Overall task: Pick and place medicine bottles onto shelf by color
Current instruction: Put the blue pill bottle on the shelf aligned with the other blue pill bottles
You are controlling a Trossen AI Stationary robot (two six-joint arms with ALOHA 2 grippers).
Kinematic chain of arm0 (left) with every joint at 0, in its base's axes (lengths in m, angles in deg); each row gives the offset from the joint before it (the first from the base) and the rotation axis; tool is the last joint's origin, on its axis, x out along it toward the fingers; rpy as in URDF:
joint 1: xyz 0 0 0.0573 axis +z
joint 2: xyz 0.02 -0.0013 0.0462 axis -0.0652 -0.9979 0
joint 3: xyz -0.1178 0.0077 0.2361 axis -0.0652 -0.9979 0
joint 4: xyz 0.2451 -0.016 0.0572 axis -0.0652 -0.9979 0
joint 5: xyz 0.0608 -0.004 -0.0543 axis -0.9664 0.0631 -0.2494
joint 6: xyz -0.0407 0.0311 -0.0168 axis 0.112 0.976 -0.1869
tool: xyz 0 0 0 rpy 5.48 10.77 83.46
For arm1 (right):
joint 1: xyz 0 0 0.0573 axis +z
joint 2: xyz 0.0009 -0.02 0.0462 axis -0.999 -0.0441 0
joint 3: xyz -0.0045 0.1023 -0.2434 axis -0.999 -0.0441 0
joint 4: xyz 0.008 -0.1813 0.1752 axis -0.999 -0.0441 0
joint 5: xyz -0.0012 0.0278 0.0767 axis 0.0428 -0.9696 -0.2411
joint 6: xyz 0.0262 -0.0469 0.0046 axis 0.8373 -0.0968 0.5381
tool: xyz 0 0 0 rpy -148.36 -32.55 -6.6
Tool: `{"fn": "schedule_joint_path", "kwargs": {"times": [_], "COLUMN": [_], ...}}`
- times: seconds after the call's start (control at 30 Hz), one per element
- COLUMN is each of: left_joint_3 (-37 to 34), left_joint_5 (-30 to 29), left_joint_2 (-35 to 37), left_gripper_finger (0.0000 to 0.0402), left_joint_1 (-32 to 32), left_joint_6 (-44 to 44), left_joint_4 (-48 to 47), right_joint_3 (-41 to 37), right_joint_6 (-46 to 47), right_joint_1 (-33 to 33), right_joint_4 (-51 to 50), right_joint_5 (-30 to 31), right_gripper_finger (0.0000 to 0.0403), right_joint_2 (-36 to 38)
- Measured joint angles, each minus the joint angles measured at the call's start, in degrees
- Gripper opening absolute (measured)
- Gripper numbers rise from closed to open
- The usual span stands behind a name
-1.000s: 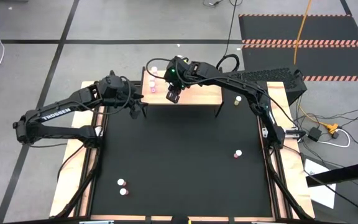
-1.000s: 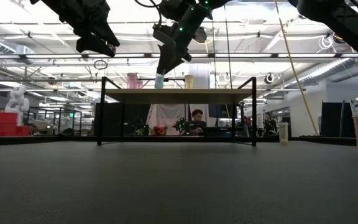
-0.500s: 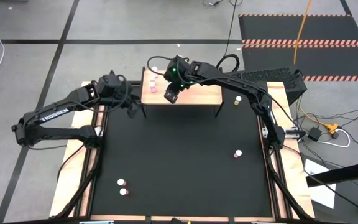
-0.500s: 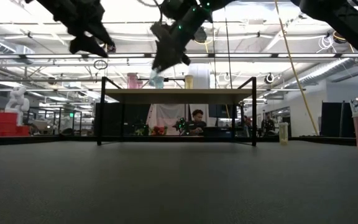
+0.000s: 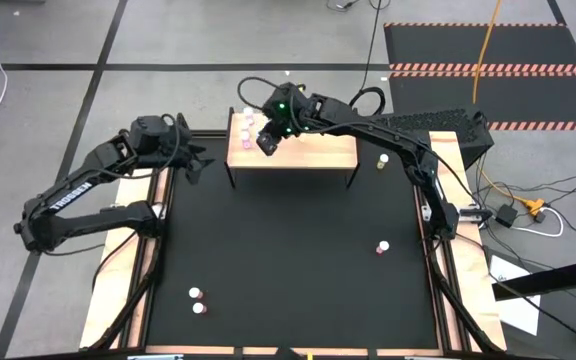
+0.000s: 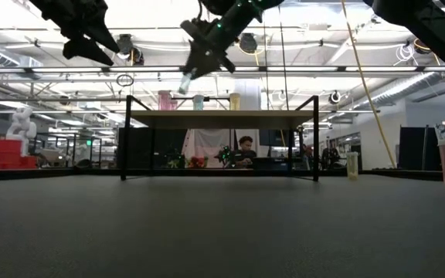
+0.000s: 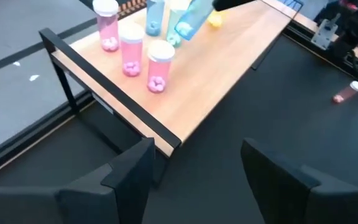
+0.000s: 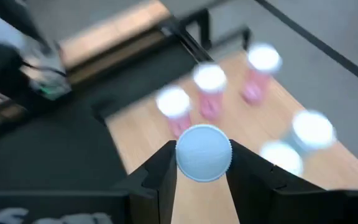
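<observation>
Bottles stood in a group on the shelf (image 7: pixel 229 68): three pink bottles (image 7: pixel 132 51) with white caps and small pink pills inside, and two pale blue bottles (image 7: pixel 155 15) just behind them. Above these, the right hand (image 5: pixel 266 141) gripped another blue bottle (image 7: pixel 188 22) between its fingers, tilted, over the shelf's end. Well to the side of that end, the left hand (image 5: pixel 190 160) hung open and empty above the black surface (image 5: pixel 288 250), where a few bottles lay scattered.
</observation>
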Motion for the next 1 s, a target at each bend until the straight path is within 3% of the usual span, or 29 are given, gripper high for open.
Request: {"fn": "schedule_joint_path", "kwargs": {"times": [0.1, 0.37, 0.73, 1.0], "left_joint_3": [0.0, 0.0, 0.0, 0.0], "left_joint_5": [1.6, 2.0, 2.0, 1.9], "left_joint_2": [-0.5, -0.9, -0.8, -0.8], "left_gripper_finger": [0.0241, 0.0241, 0.0241, 0.0241], "left_joint_1": [0.3, 0.3, 0.3, 0.3], "left_joint_6": [0.2, 1.1, -0.2, -1.2], "left_joint_4": [0.0, 0.0, 0.0, -0.1], "right_joint_3": [0.0, -0.1, -6.5, -6.7], "right_joint_6": [-1.1, -4.9, -8.0, -9.1], "right_joint_1": [0.1, -0.2, -1.1, -1.0], "right_joint_4": [-5.1, -10.5, -6.0, -5.1], "right_joint_5": [2.6, 2.7, 2.0, 0.7], "right_gripper_finger": [0.0114, 0.0114, 0.0114, 0.0114], "right_joint_2": [0.5, 0.6, 0.7, 0.7]}}
